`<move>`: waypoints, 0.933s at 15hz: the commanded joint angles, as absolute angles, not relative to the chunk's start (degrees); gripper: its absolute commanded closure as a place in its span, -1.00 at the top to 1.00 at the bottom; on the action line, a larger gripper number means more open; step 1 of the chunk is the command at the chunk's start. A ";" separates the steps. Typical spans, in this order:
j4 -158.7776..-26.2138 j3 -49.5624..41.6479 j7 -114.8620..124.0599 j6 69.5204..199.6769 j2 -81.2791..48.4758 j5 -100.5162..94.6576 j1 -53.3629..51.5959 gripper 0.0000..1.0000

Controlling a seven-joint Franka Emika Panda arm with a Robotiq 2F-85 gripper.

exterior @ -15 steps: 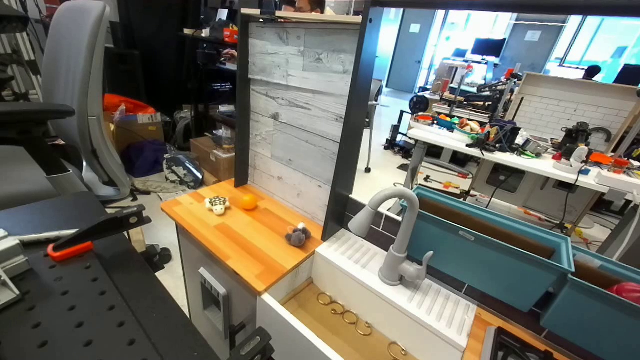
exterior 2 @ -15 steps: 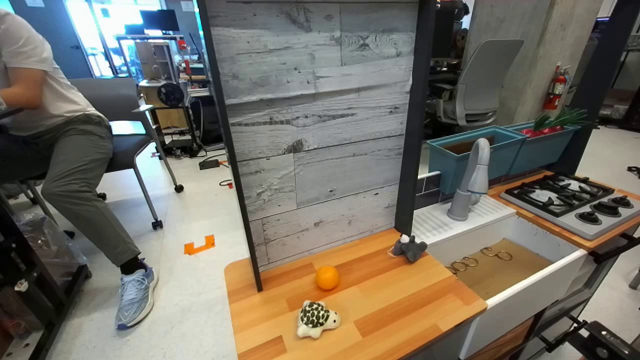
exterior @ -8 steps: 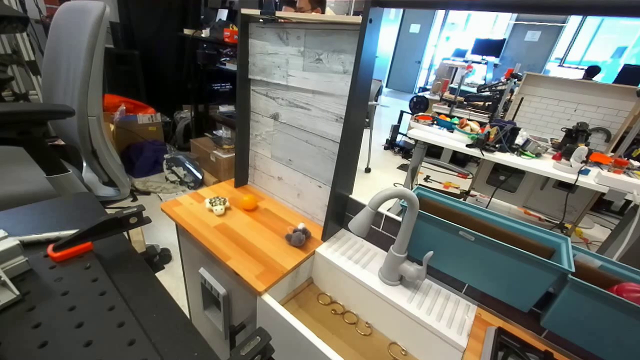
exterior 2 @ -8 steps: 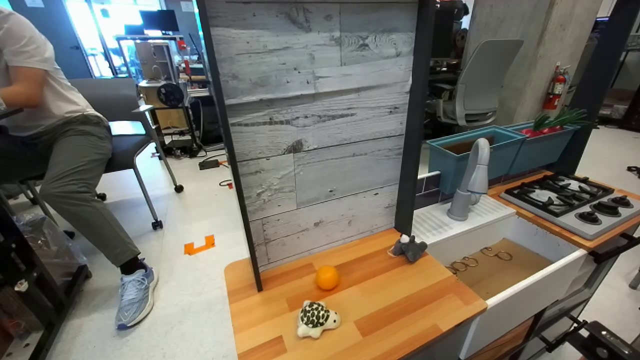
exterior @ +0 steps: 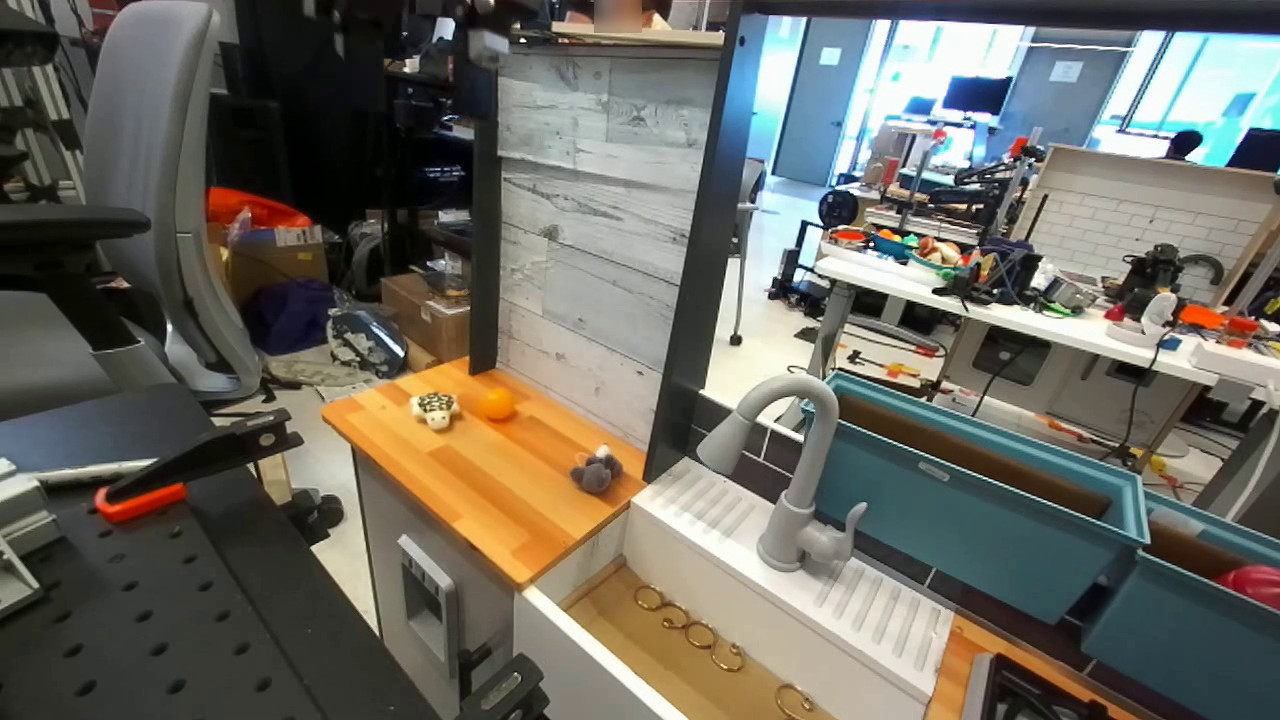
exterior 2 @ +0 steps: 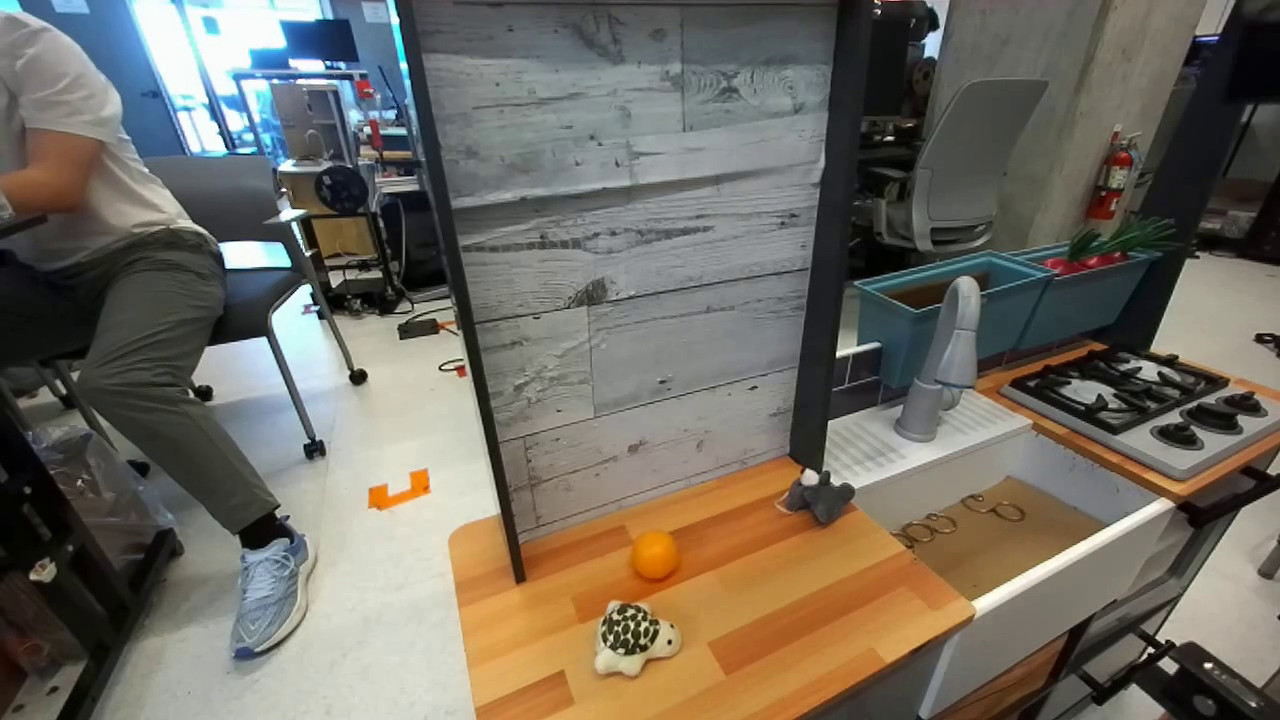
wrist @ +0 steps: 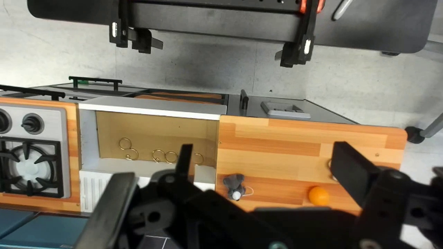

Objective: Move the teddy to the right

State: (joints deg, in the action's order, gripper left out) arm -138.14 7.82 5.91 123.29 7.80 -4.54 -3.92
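The teddy, a small cream toy with a dark-speckled back, rests on the wooden countertop in both exterior views (exterior: 435, 411) (exterior 2: 632, 638). It is beside the orange ball (exterior 2: 655, 555). In the wrist view only a pale sliver of the teddy (wrist: 330, 164) shows; a finger hides the rest. My gripper (wrist: 264, 160) is wide open and empty, high above the countertop (wrist: 270, 155). A dark part of the gripper or arm (exterior: 480, 45) shows at the top of an exterior view.
A dark grey toy (exterior 2: 820, 497) lies near the countertop's sink end. The sink (exterior 2: 1010, 540) with a grey faucet (exterior 2: 940, 360) adjoins, then a stove (exterior 2: 1150, 400). A grey plank panel (exterior 2: 640, 250) stands along the countertop's back edge. Teal planters (exterior: 960, 500) stand behind the sink.
Dark parts of the gripper or arm have come into the top of an exterior view, and a dark shape at the other's top right. The toys and ball have not moved.
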 commanded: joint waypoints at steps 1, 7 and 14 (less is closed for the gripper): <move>-131.35 8.40 12.50 126.65 -3.92 -9.21 -4.65 1.00; -125.63 6.77 18.25 135.80 -18.50 -16.93 -9.60 1.00; -117.43 5.67 16.89 141.41 -31.55 -18.06 -16.65 1.00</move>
State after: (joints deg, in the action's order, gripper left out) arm -122.70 7.00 17.50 140.76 -26.35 -17.29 -13.52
